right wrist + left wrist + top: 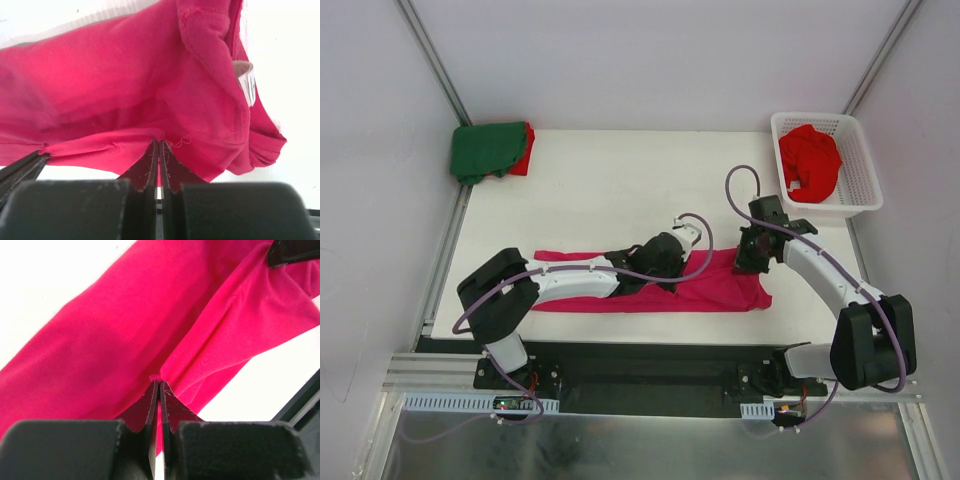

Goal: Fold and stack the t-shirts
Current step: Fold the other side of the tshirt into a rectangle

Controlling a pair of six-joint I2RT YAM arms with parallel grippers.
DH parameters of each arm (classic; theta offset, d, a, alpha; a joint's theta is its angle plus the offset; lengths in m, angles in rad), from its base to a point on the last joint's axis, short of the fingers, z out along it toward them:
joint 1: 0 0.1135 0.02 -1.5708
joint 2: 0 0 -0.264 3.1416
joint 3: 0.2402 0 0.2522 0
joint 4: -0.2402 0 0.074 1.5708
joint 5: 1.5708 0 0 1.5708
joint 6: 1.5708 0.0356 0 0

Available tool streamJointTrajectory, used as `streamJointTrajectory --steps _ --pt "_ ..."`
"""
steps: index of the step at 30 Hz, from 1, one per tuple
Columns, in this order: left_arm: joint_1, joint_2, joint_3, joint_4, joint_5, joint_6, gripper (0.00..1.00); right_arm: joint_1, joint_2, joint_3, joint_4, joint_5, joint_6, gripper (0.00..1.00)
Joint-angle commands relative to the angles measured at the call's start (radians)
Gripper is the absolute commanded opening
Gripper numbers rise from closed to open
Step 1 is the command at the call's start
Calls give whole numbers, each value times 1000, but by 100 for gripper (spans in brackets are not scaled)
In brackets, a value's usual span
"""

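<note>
We see the magenta t-shirt (720,288) lying as a long band along the near edge of the table (620,190), running left to right in front of both arms. The left pincer (665,262) is down over the middle of that band. From its wrist view, the left pincer (159,385) has its fingers pressed together with a small pinch of magenta cloth (150,315) caught at the tips, right where a stitched seam runs in.

Over on the right, the right pincer (752,256) sits at the shirt's far edge near its right end. Up close, the right pincer (160,145) is likewise squeezed tight on a hemmed fold of the same shirt (125,80), and the cloth hangs bunched above it. A white label (247,85) peeks out by the thick seamed edge.

In the far left corner a folded green t-shirt (485,148) lies on top of a folded red t-shirt (525,150), whose edge shows on the right side. In the far right corner stands the white lattice basket (860,195), with a crumpled red t-shirt (810,160) heaped inside it.
</note>
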Motion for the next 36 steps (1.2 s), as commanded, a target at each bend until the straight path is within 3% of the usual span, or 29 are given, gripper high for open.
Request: streamJointTrajectory --steps 1,36 --pt "11 25 16 -26 -21 -18 0 1 32 68 39 48 -26 1" --pt "30 116 59 -28 -81 11 0 9 211 182 58 121 -50 1"
